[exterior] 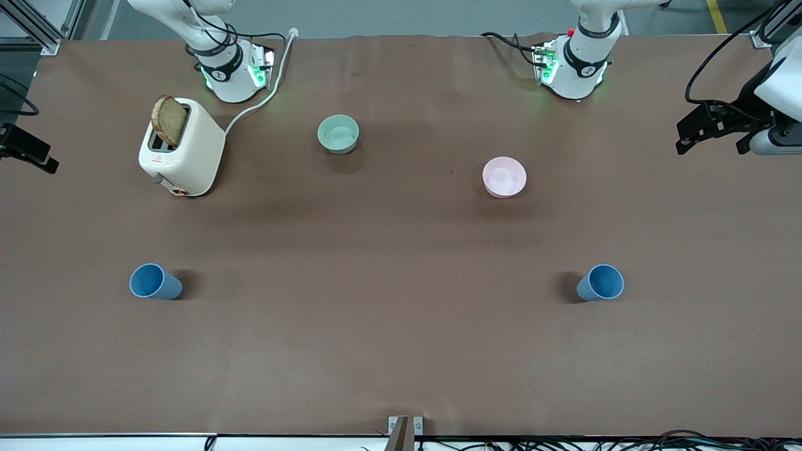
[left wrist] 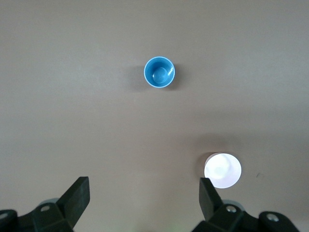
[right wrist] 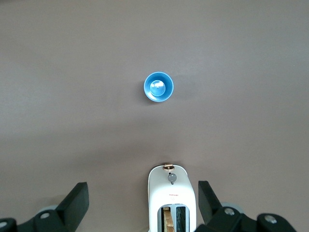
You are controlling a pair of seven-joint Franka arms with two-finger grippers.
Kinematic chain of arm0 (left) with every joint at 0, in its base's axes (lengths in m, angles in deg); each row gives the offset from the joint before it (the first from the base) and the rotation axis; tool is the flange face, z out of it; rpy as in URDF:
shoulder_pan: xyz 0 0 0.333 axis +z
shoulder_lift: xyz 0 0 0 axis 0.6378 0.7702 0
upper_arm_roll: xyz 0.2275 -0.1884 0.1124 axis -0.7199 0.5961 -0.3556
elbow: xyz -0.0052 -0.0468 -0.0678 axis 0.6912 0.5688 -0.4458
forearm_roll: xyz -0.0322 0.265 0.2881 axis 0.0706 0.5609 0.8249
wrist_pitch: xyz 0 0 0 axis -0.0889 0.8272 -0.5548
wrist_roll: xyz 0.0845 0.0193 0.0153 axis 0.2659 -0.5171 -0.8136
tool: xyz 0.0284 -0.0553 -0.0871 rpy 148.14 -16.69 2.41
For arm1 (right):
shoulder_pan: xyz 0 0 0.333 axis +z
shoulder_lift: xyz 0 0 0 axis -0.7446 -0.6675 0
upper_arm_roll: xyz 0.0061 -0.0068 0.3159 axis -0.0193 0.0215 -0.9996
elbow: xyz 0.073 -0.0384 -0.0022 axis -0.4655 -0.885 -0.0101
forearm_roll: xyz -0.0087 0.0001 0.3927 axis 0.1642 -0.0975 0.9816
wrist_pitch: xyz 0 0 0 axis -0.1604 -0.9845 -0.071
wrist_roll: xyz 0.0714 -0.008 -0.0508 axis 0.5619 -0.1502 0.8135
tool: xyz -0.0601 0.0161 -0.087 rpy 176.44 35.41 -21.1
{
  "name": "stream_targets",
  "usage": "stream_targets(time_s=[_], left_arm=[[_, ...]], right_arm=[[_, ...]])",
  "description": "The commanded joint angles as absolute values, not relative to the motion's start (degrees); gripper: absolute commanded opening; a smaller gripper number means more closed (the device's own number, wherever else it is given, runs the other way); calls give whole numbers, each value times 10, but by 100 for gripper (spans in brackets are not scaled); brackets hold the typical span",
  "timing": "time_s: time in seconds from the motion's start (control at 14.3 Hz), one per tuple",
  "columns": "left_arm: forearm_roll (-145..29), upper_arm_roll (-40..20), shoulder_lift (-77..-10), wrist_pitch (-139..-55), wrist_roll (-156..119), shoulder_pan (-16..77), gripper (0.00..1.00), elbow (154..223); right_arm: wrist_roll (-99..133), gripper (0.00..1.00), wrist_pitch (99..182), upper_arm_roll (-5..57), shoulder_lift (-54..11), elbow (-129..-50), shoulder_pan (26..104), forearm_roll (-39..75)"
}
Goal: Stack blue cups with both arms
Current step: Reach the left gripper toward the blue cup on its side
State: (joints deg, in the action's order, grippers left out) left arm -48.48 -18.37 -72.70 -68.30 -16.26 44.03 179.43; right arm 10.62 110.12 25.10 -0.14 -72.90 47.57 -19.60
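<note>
Two blue cups stand upright, well apart on the brown table: one cup (exterior: 155, 282) toward the right arm's end, the other cup (exterior: 600, 283) toward the left arm's. High above, the left gripper (left wrist: 144, 200) and right gripper (right wrist: 143, 203) hang wide open, holding nothing. A toaster (exterior: 182, 147) and two bowls sit farther from the camera.

The brown table (exterior: 401, 351) carries two blue cups (exterior: 155, 282) (exterior: 600, 283), mint-green bowl (exterior: 338, 134), pink bowl (exterior: 504, 177) and toaster (exterior: 182, 148).
</note>
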Motion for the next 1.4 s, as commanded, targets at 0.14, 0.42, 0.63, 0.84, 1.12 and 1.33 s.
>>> stream_targets(time_s=[0.14, 0.42, 0.63, 0.84, 1.12, 1.33], left_arm=[[-475, -182, -723, -669, -157, 445, 100, 1778], [-462, -185, -686, -682, -167, 442, 100, 1770], [-438, -184, -625, -780, -189, 445, 100, 1798], [-434, -184, -557, -902, -222, 445, 100, 1842], [-434, -184, -466, -1008, -226, 449, 100, 1863], [-434, -185, -421, -1060, -226, 453, 100, 1875]], right_arm=[[114, 100, 1099, 252, 6, -734, 475, -178], [114, 100, 1098, 252, 6, -734, 476, -178], [114, 100, 1098, 252, 6, -734, 477, -178], [114, 100, 1097, 252, 6, -734, 476, -178], [122, 100, 1098, 252, 4, -735, 478, -178], [163, 100, 1124, 252, -46, -735, 472, -178]])
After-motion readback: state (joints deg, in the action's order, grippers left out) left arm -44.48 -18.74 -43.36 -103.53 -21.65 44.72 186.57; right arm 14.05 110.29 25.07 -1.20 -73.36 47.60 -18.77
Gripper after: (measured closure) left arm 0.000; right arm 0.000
